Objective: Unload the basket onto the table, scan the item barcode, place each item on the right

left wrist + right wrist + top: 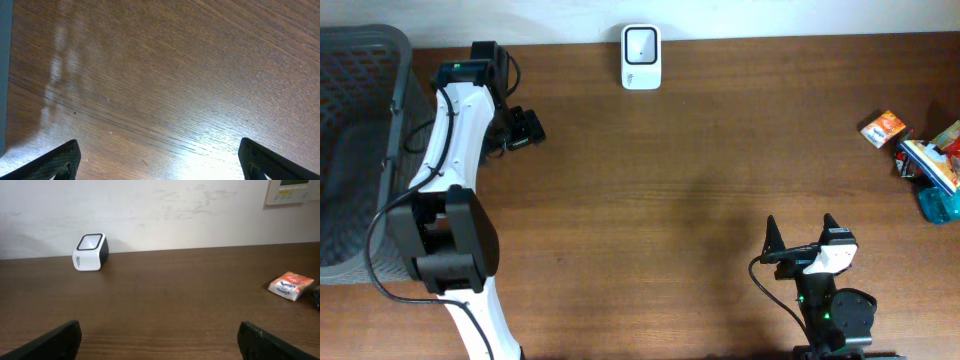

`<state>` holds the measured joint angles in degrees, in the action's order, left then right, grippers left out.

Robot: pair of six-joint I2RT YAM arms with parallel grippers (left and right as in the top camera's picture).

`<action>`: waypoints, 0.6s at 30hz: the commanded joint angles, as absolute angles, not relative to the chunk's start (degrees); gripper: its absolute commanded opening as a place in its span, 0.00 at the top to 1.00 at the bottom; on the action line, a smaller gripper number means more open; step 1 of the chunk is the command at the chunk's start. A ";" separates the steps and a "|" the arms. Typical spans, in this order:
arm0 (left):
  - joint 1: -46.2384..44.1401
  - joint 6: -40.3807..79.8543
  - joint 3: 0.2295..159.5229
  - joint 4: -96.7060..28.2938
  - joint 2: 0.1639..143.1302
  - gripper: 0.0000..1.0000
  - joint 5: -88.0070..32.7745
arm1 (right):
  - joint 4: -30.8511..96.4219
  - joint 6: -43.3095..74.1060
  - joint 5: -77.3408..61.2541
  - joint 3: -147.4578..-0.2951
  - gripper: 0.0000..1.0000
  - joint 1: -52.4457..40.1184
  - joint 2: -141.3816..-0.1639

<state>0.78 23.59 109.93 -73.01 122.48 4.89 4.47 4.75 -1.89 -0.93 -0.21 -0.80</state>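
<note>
I see both pincers spread wide with nothing between the fingers. The left gripper [525, 130] hangs over the far left part of the table, just beside the basket. From its wrist camera the left gripper [160, 162] shows only two black, matte, wedge-shaped fingertips at the bottom corners. The right gripper [800, 232] sits at the near edge of the table, and in its own camera the right gripper [160, 340] shows the same dark tips pointing toward the back wall.

The scanner [641, 57] is a small white plastic block with rounded corners, a black side and a slanted glossy window, standing at the far edge of the table. The orange packet [883, 129] lies flat toward the right side, well apart from the scanner. It is a soft rectangular wrapper with a white end [290, 285]. Just beside it, at the right edge, is a pile of packages [935, 165] in red, white and blue.

The basket [360, 150] is grey plastic with a mesh weave and a thick rim.

The table [700, 200] is dark brown wood with a fine streaked grain and a soft sheen. Behind it is a white wall [175, 210], faintly scuffed, with a beige wall panel [292, 190] at the upper right.
</note>
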 commanded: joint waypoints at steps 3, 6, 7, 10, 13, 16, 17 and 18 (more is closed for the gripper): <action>0.93 23.55 109.75 -73.84 120.20 0.01 4.93 | 4.49 5.34 -0.99 -0.32 0.01 -0.75 -0.25; 0.93 23.57 109.75 -75.46 116.66 0.01 5.37 | 4.49 5.32 -0.99 -0.32 0.02 -0.75 -0.25; 0.93 23.57 109.75 -75.75 115.13 0.01 5.43 | 4.49 5.32 -0.99 -0.32 0.01 -0.75 -0.25; 0.89 23.53 109.58 -75.70 109.56 0.01 6.00 | 4.49 5.32 -0.99 -0.32 0.02 -0.75 -0.25; 0.71 23.55 107.04 -75.42 103.31 0.01 9.80 | 4.49 5.32 -0.99 -0.32 0.01 -0.75 -0.25; 0.71 23.53 99.09 -73.34 94.85 0.01 13.98 | 4.49 5.32 -0.99 -0.32 0.02 -0.75 -0.25; 0.71 23.53 94.56 -71.75 91.42 0.01 14.46 | 4.49 5.32 -0.99 -0.32 0.01 -0.75 -0.25; 0.71 23.55 87.99 -68.47 86.70 0.01 14.35 | 4.49 5.34 -0.99 -0.32 0.02 -0.75 -0.25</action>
